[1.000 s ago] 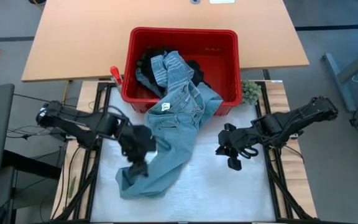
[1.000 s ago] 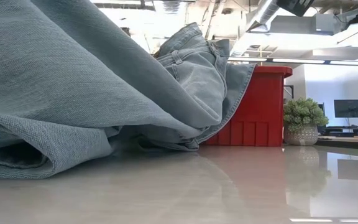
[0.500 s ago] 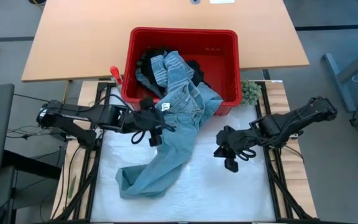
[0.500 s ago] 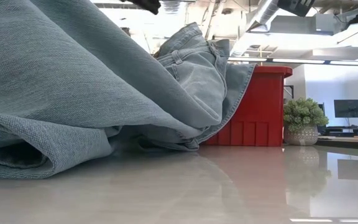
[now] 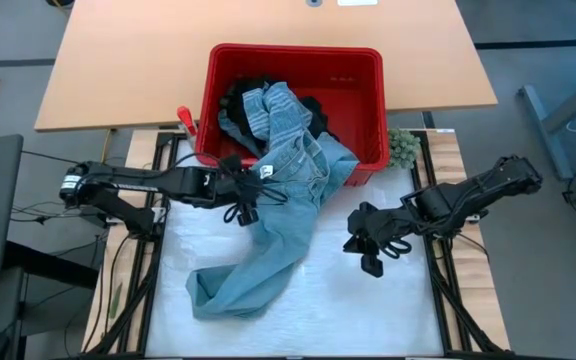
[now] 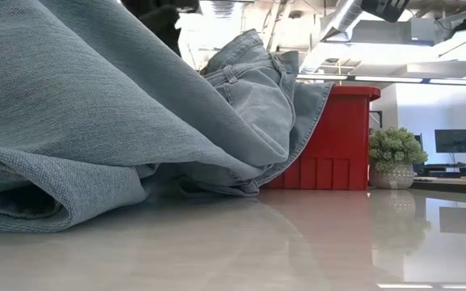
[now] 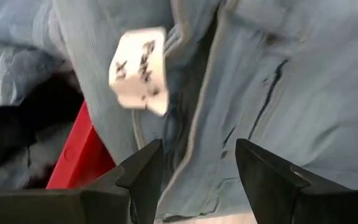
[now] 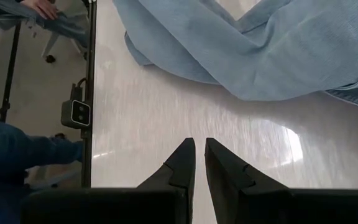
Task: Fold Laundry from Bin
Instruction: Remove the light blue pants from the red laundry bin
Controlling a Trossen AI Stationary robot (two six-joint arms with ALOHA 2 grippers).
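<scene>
The red bin (image 5: 358, 80) stands at the table's far side with black laundry (image 5: 236, 100) in it. Light-blue jeans (image 5: 288, 175) hang over the bin's near rim, and one leg (image 5: 233, 285) trails across the white table toward the near left. My left gripper (image 5: 244, 207) (image 7: 197, 174) is open over the jeans' waist part, beside the white label (image 7: 138, 71) and just in front of the bin; I cannot see it touching the cloth. My right gripper (image 5: 368, 258) (image 8: 199, 155) hangs shut and holding nothing over bare table, right of the jeans.
A small green plant (image 5: 401, 148) (image 6: 393, 158) sits at the bin's right near corner, and a red-handled item (image 5: 185, 120) lies by its left side. Black frame rails (image 5: 153, 250) run along both table sides. A person's hand (image 8: 39, 7) shows beyond the table edge.
My left gripper has moved from over the jeans' leg toward the far edge and the bin, rolling its wrist as it went, and now stands over the waist part. Its fingers have stayed open. The jeans lie as before.
</scene>
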